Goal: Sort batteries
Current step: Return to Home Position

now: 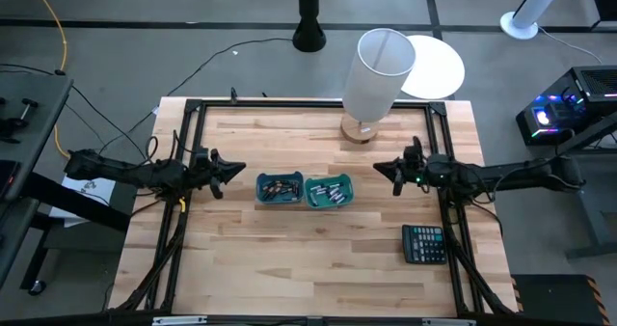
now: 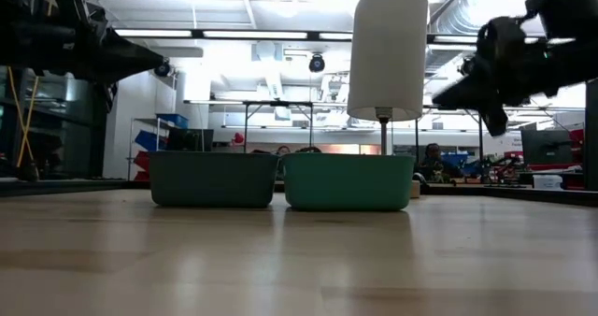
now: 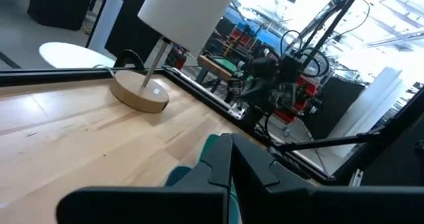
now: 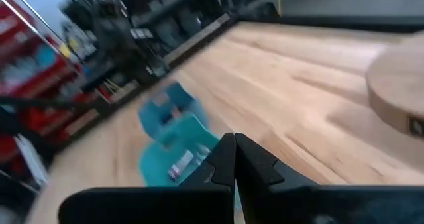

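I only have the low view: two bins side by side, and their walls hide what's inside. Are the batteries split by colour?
Observer: Yes. From above, the blue bin holds the dark batteries and the teal bin holds the light batteries.
Operator: Any strays on the table?
Observer: I see none loose in the high view. Only a calculator lies towards the right arm's side.
Operator: Are the pincers carrying anything?
Observer: No. The wrist views show the left pincer and the right pincer shut with nothing between their fingers.
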